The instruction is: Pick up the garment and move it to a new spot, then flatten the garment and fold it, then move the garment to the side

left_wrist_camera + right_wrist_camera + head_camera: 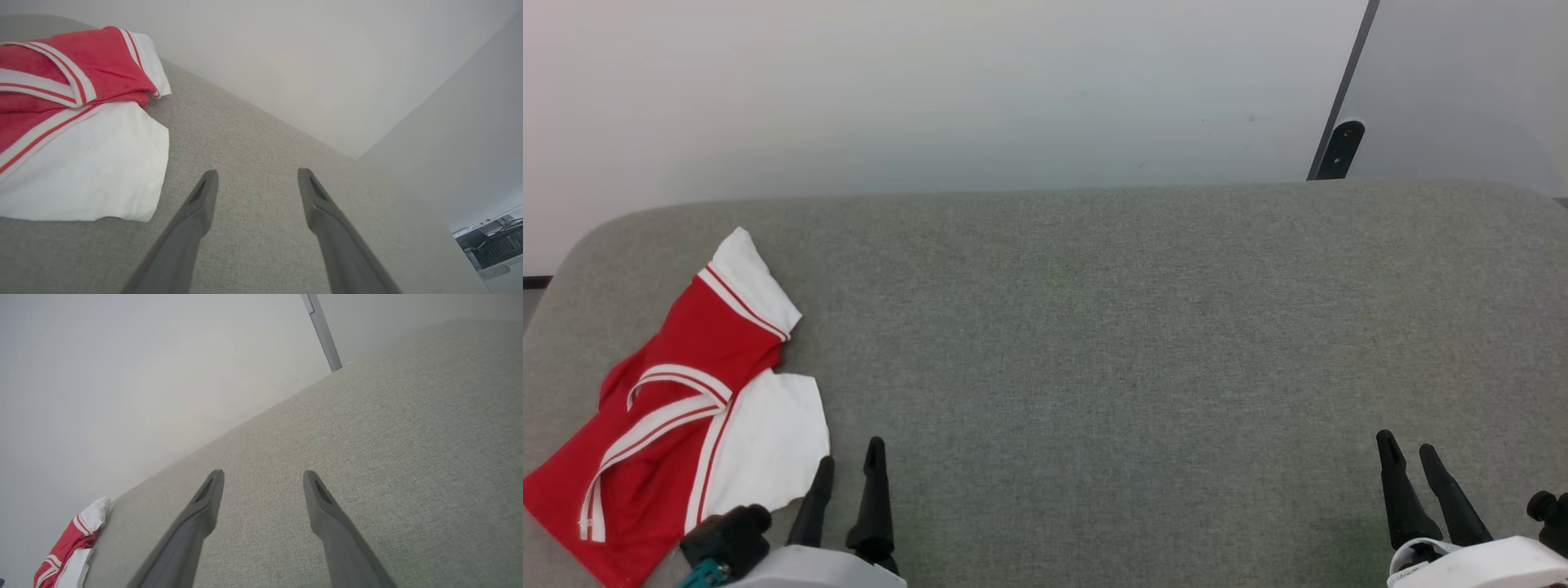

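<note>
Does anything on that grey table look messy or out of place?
Only the T-shirt: it lies crumpled and bunched at the left end of the table, not spread flat. Nothing looks torn or spilled.

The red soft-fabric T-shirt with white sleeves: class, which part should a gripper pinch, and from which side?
Probably the near white sleeve of the red T-shirt, from the robot's right with the left gripper: it lies exposed, its free edge beside those open fingers.
</note>
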